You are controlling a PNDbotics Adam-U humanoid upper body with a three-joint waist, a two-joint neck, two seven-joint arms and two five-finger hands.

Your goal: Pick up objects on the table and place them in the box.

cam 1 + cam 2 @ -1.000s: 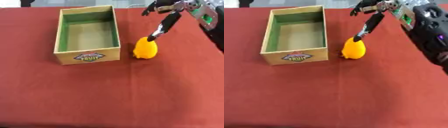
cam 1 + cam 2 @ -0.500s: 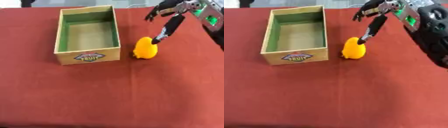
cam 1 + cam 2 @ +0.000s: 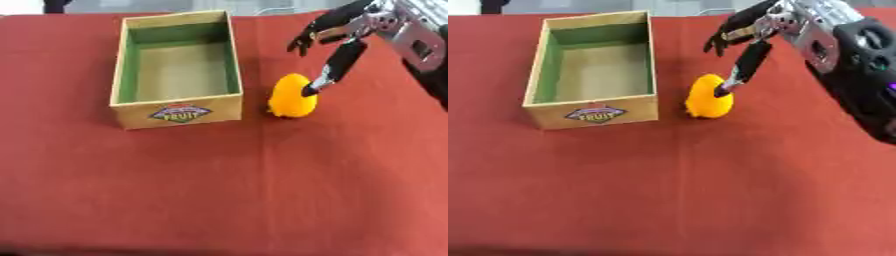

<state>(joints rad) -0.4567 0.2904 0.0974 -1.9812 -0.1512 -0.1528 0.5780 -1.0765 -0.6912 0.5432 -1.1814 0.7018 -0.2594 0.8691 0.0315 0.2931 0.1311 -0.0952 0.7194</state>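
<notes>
— Orange-yellow fruit (image 3: 291, 96), maybe a mango, sits on the red surface (image 3: 262, 190) just beside the cardboard box (image 3: 178, 111), off its right wall near the front corner. Anything different from a second ago?

— Barely. The right hand (image 3: 343, 31) hangs over the fruit as before; one long straight finger (image 3: 334, 67) now touches its upper right side, a shade lower than it was. The other fingers are spread, curled round nothing.

— So no grasp?

— None I can see. The fruit has not shifted and the box is empty inside. I judge the pick has only just begun. The left hand is out of view.
</notes>
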